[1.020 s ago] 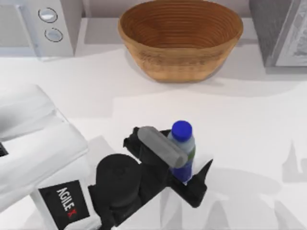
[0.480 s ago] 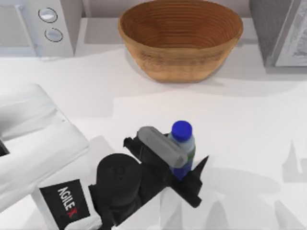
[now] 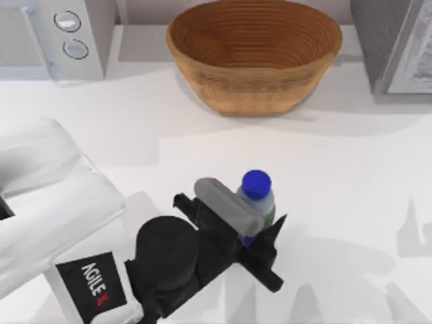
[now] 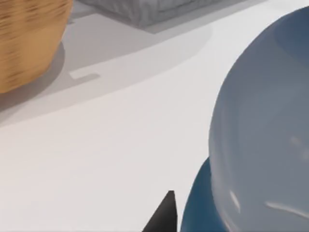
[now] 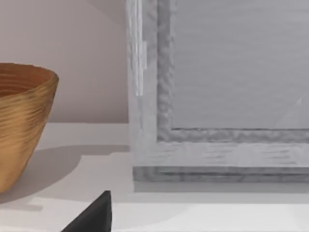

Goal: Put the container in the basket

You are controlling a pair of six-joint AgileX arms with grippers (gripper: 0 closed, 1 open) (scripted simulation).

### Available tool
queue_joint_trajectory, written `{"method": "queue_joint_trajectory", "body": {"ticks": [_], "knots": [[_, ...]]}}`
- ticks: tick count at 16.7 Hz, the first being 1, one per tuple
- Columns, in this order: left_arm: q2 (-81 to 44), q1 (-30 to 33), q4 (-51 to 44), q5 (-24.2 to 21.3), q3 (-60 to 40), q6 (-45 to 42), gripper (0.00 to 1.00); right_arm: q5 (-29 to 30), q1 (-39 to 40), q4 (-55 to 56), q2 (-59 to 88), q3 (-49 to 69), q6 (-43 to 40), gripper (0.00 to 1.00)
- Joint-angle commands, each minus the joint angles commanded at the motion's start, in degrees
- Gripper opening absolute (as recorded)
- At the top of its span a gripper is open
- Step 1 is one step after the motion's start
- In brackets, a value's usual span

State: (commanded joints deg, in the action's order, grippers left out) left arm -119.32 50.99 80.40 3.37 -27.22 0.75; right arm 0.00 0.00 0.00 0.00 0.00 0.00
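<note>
Top view has the left gripper (image 3: 260, 226) down near the table's front middle, its black fingers (image 3: 270, 237) pinching the container (image 3: 257, 202), which stands upright with its blue cap on top. Well beyond it, at the back of the white table (image 3: 351, 155), sits the basket (image 3: 254, 54). Left wrist view shows the container (image 4: 260, 145) close up. Right gripper: I cannot tell its state.

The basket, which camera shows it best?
The top view: the whole basket with its rim and ribbed inside shows at the table's far edge. The left wrist view catches a piece of its woven wall; the right wrist view shows one side and part of the rim.
</note>
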Motion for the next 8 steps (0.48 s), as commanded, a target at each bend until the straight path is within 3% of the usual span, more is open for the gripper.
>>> {"method": "queue_joint_trajectory", "body": {"ticks": [8], "knots": [[0.0,0.0,0.0,0.0,0.0,0.0,0.0,0.0,0.0,0.0,0.0,0.0,0.0,1.0]]}}
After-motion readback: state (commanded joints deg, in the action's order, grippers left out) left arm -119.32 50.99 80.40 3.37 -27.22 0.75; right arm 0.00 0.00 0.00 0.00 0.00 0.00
